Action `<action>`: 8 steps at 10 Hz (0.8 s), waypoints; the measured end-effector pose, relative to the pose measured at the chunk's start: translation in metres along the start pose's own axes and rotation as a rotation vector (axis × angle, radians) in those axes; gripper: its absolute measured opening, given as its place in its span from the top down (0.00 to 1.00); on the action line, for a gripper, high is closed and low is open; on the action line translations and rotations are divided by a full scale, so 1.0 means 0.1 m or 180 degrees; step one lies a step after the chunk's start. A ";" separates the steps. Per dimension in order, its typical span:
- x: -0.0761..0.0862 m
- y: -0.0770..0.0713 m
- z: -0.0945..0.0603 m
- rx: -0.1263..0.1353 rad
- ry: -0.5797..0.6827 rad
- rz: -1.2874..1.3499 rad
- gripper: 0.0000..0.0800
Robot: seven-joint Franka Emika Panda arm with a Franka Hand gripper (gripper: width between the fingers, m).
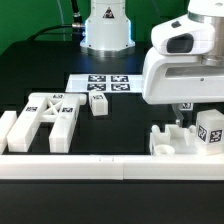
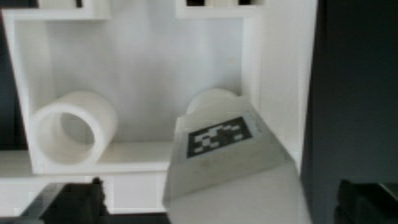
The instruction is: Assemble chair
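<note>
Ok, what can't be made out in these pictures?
- Exterior view: the white part is partly hidden by the tagged block.
- Exterior view: the tagged block is cut off by the right edge.
- Wrist view: the gripper's fingertips are dim and cut off by the picture's edge.

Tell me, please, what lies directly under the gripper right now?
Under the open gripper lies a white chair part with a round ring and a tagged piece. The table beneath that part is covered, and the tagged piece hides some of it in the exterior view.

No readable text, coded tag [image 2: 217,138] on chair part [image 2: 235,192]
</note>
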State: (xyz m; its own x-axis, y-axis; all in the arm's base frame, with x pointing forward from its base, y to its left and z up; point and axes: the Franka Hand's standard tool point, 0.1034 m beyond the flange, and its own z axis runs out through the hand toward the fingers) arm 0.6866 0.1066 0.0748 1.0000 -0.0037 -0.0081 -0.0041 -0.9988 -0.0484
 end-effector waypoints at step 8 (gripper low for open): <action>0.00 0.02 0.01 -0.0041 0.0007 -0.0514 0.64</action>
State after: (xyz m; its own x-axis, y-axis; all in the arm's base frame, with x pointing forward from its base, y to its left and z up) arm 0.6868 0.1045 0.0734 0.9876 0.1568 0.0009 0.1567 -0.9870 -0.0361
